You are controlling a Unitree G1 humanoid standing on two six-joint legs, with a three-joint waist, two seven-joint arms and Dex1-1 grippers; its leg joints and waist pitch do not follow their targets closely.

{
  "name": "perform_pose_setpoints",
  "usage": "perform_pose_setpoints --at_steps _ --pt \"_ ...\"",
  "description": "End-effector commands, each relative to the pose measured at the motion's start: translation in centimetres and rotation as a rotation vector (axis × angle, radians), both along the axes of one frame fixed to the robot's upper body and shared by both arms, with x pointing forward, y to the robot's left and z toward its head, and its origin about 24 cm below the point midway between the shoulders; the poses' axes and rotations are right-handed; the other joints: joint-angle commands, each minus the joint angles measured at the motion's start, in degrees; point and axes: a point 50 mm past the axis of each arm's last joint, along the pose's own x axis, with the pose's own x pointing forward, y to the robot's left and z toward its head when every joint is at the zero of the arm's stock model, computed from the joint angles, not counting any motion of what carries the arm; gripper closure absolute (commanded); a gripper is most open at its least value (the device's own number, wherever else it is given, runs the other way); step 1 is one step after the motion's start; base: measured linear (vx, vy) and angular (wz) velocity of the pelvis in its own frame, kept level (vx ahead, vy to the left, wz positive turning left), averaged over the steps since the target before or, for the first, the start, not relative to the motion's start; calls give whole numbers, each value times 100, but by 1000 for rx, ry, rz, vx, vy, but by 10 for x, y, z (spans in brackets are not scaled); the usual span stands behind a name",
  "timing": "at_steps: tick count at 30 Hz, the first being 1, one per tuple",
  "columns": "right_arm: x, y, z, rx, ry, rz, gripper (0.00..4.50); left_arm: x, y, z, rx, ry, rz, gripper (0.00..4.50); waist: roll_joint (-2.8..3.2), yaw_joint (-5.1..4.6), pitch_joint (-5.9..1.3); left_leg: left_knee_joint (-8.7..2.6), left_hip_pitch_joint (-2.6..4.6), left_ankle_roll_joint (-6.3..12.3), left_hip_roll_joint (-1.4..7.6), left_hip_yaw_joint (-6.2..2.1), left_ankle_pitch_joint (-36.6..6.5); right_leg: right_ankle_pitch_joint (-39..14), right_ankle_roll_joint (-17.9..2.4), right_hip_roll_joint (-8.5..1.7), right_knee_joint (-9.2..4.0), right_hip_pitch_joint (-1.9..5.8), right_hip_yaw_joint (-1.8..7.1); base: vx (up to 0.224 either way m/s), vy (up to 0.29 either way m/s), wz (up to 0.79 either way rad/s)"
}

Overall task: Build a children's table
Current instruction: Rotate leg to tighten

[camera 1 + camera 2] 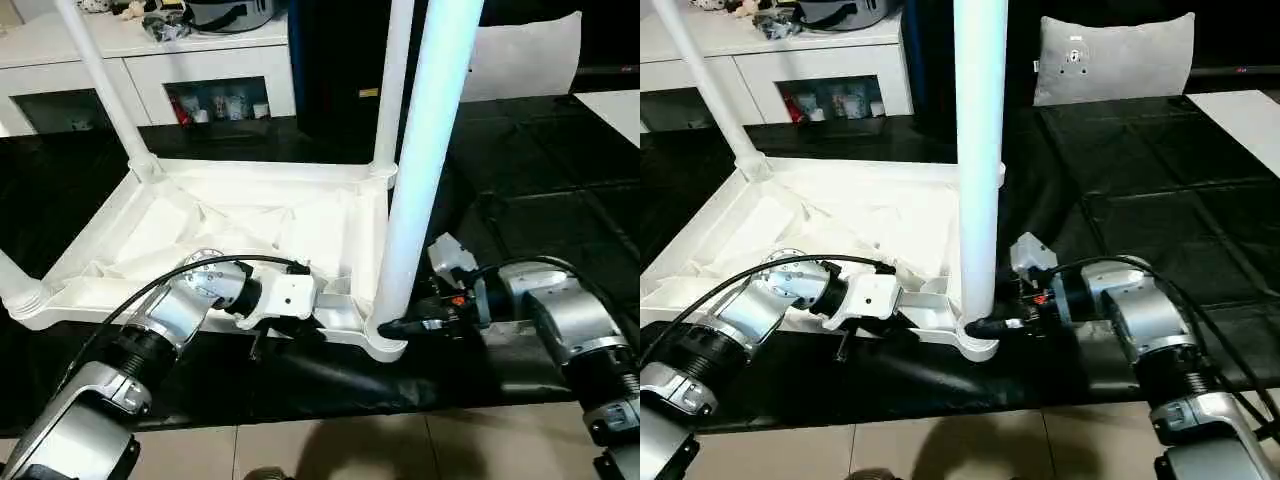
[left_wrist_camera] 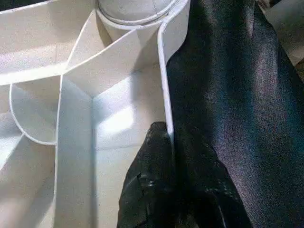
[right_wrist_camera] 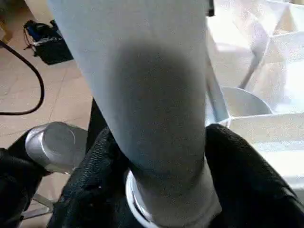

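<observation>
- Where my left forearm enters low at the near-left of the head view, it angles up and inward, wrist bent so that the left gripper (image 1: 262,340) points along the near rim of the tabletop (image 1: 150,230).
- Seen from the left wrist, its black fingers (image 2: 152,185) are pressed together on the thin upright rim wall, one on each side; I read this as a pinch on the rim.
- The tabletop lies upside down on the black mat (image 1: 540,150), ribbed underside up, filling the left and centre of the head view.
- A far-left leg (image 1: 100,75) rises slanted from its corner socket; a far-right leg (image 1: 392,80) stands at the far right corner.
- At the near right corner, the near leg (image 1: 425,150) stands upright, its foot seated in the round socket (image 1: 385,340).
- My right forearm enters from the near-right and reaches inward roughly level, the right gripper (image 1: 415,325) meeting the near leg just above the socket.
- Seen from the right wrist, its two fingers (image 3: 247,171) flank the base of the leg, one on each side; I cannot tell whether they press it or merely bracket it.
- A grey cushion (image 1: 1110,55) leans upright at the far right, well apart from the table.
</observation>
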Motion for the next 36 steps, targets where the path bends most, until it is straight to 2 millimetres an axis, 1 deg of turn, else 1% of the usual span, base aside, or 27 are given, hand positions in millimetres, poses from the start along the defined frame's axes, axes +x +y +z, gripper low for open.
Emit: perform_pose_setpoints --at_steps 1,4,6,7,10,11,12,13,14,15,16,17,18,19,20,21,22,23,24,25,26,28,31,33,34,35,36 --pt "-1 8 4 29 1 13 226 -8 -1 -11 50 60 -44 450 -76 -34 -402 -398 14 536 428 -118 -179 -1742 -172 -502 -369 382 453 0 0 0" --pt "-2 24 6 85 6 -52 243 -4 -5 -9 13 110 37 450 -49 -41 -403 -404 24 498 444 -133 -126 -1647 -184 -502 -369 384 461 0 0 0" --pt "0 33 5 88 -6 -130 243 3 -11 -8 -9 110 118 450 -41 -62 -401 -408 12 466 423 -127 -158 -1686 -179 -505 -364 386 458 0 0 0" --pt "1 36 3 78 -14 -156 246 6 -12 -8 -14 105 147 450 -62 -87 -375 -413 9 421 385 -110 -223 -1887 -102 -487 -412 385 440 0 0 0" --pt "11 46 -2 60 -3 -322 249 18 -19 -6 -48 76 278 450 -17 -244 -309 -420 56 212 282 -83 -657 -2736 217 -439 -591 369 329 0 0 0" --pt "16 51 -5 45 0 -409 249 23 -24 -4 -65 67 341 450 -18 -318 -290 -402 100 139 242 -89 -921 -3082 411 -427 -684 367 248 0 0 0" --pt "24 58 -10 13 -3 -525 249 31 -29 -2 -80 49 437 450 -7 -389 -277 -398 120 89 242 -84 -1007 -3163 477 -403 -715 357 225 0 0 0" --pt "27 61 -12 6 -7 -571 249 35 -32 0 -89 39 480 450 10 -499 -266 -392 153 32 248 -123 -1280 -3305 597 -376 -785 366 106 0 0 0" --pt "29 65 -12 12 -14 -609 249 38 -35 1 -100 32 512 450 92 -630 -259 -422 208 59 354 -177 -1719 -3319 661 -362 -816 398 48 0 0 0" --pt "33 69 -14 12 -21 -668 249 42 -39 3 -115 17 552 450 134 -750 -252 -558 121 138 560 -303 -2170 -2944 603 -392 -661 526 100 0 0 0" --pt "37 71 -16 4 -25 -737 249 45 -42 6 -123 -2 586 450 152 -779 -250 -644 68 154 682 -383 -2424 -2698 572 -395 -479 584 179 0 0 0" --pt "40 73 -18 4 -26 -786 249 47 -44 7 -125 -15 602 450 188 -778 -251 -810 82 94 835 -469 -2849 -2171 381 -438 -109 591 443 0 0 0" --pt "43 74 -19 4 -31 -827 249 49 -47 9 -130 -26 610 450 117 -841 -226 -790 99 26 750 -432 -2930 -2095 290 -471 -178 530 527 0 0 0" --pt "44 76 -19 5 -41 -857 249 49 -50 10 -134 -30 613 450 -30 -873 -199 -487 252 -114 222 -222 -2538 -3228 264 -545 -640 320 428 59 -11 9" --pt "45 76 -19 5 -44 -863 249 49 -51 10 -136 -31 613 450 -100 -852 -215 -252 226 84 -76 -69 -1556 -4016 356 -626 -759 325 330 59 -11 9" --pt "46 77 -17 11 -78 -882 249 49 -53 10 -132 -33 607 450 -84 -817 -218 -298 27 302 -9 -101 -1010 -4020 553 -592 -762 435 288 65 -15 -1" --pt "46 78 -15 29 -104 -883 196 49 -53 10 -126 -38 602 450 -36 -807 -278 -336 36 342 19 -113 -820 -3761 571 -538 -749 437 285 0 0 0" --pt "46 79 -12 58 -128 -891 183 49 -53 10 -116 -45 601 450 8 -804 -326 -398 1 405 155 -186 -585 -2996 413 -494 -657 440 319 0 0 0" --pt "46 79 -9 80 -145 -890 183 49 -51 9 -110 -53 599 450 24 -808 -336 -419 -11 439 232 -222 -509 -2622 293 -488 -612 436 342 0 0 0" --pt "44 78 -7 106 -153 -878 177 50 -49 9 -102 -70 601 450 39 -818 -337 -437 -49 515 307 -269 -412 -2035 77 -489 -514 455 366 0 0 0" --pt "43 76 -6 119 -163 -878 163 50 -46 8 -96 -82 602 450 35 -813 -346 -443 -22 547 331 -265 -440 -1767 -92 -503 -472 451 396 0 0 0" --pt "42 72 -5 129 -178 -881 147 51 -44 7 -88 -94 601 450 39 -784 -353 -435 -27 584 321 -244 -378 -1577 -250 -536 -433 469 427 0 0 0" --pt "29 54 -4 163 -227 -833 125 53 -32 4 -59 -117 612 450 32 -715 -377 -422 -40 684 322 -233 -124 -1271 -342 -550 -374 500 451 0 0 0" --pt "22 46 -4 172 -240 -811 114 53 -28 3 -50 -129 615 450 38 -652 -358 -415 -35 755 319 -213 -116 -1313 -258 -536 -396 495 455 0 0 0" --pt "18 41 -5 167 -249 -797 90 53 -26 2 -45 -136 614 450 31 -608 -362 -422 -27 776 330 -217 -87 -1320 -213 -524 -397 494 452 0 0 0" --pt "14 36 -6 149 -262 -778 90 53 -25 1 -42 -141 612 450 28 -602 -342 -431 -52 763 320 -216 -167 -1406 -156 -518 -413 511 437 0 0 0" --pt "10 30 -8 117 -276 -774 85 53 -23 1 -42 -148 607 450 27 -593 -340 -434 -42 742 317 -214 -213 -1484 -121 -513 -430 507 429 0 0 0"
